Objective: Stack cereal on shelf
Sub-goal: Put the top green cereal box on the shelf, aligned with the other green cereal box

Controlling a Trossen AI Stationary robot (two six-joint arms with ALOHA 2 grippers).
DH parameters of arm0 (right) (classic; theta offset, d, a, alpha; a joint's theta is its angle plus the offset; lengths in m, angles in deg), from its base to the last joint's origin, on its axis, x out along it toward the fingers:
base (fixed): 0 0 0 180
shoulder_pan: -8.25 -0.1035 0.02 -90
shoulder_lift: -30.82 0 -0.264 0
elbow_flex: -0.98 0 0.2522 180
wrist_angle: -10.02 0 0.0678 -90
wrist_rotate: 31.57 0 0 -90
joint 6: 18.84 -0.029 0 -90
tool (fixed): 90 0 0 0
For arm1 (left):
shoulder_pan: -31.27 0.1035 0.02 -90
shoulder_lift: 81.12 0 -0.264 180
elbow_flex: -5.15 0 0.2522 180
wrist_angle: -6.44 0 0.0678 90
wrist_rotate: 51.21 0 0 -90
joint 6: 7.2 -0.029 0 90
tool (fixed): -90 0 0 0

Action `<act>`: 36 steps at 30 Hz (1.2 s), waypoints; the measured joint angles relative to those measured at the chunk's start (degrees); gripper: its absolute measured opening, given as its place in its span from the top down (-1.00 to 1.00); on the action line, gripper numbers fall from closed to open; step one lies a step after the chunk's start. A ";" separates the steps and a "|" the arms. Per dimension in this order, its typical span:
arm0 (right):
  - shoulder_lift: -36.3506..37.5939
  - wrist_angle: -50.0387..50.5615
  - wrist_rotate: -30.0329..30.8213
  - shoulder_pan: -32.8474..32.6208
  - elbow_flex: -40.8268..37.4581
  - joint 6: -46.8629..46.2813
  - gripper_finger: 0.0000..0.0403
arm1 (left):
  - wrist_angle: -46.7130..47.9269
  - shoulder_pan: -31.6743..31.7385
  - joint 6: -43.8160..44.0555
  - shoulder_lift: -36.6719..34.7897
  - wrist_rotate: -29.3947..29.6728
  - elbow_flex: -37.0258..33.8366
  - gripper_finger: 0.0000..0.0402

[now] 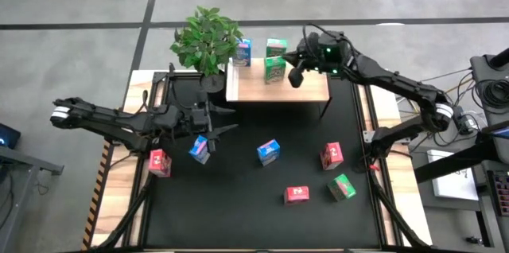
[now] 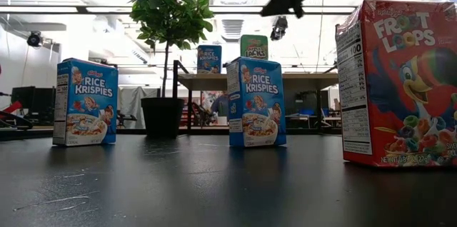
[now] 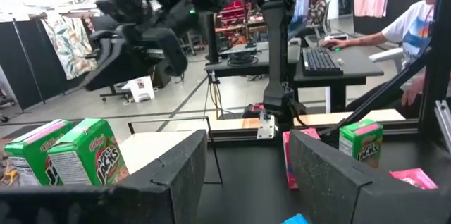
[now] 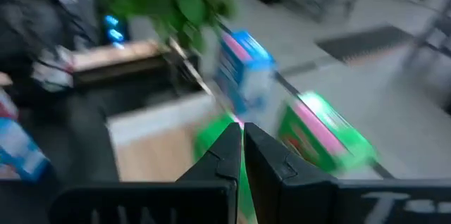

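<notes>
The wooden shelf (image 1: 298,88) stands at the table's far side. On it stand a blue cereal box (image 1: 242,52) and two green ones (image 1: 276,48) (image 1: 274,70). My right gripper (image 1: 296,75) hangs shut above the shelf, just right of the nearer green box (image 4: 211,136), touching nothing. My left gripper (image 1: 219,122) is open and level over the table's left half, with nothing between its fingers (image 3: 183,175). Just near of it a blue box (image 1: 200,149) stands on the table. Other boxes stand on the black mat: red (image 1: 159,161), blue (image 1: 269,152), red (image 1: 332,156), red (image 1: 297,195), green (image 1: 342,187).
A leafy potted plant (image 1: 207,40) stands at the shelf's left end, close to the blue box there. In the low view a red box (image 2: 400,84) fills the right foreground. People sit at desks in the room beyond the table (image 3: 416,34).
</notes>
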 joint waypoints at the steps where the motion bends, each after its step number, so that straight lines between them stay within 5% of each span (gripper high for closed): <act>1: -1.02 -2.08 -1.09 -0.17 -0.02 0.00 0.96 | 0.06 -0.02 -0.32 0.02 0.01 0.00 0.08; 14: -11.12 -4.71 2.84 -0.19 3.64 4.44 0.96 | 2.11 -0.02 -1.25 -0.50 0.24 0.33 0.08; 36: -10.34 -4.44 7.54 -0.66 4.39 2.62 0.96 | 2.11 -0.02 -1.20 -0.52 0.26 0.33 0.08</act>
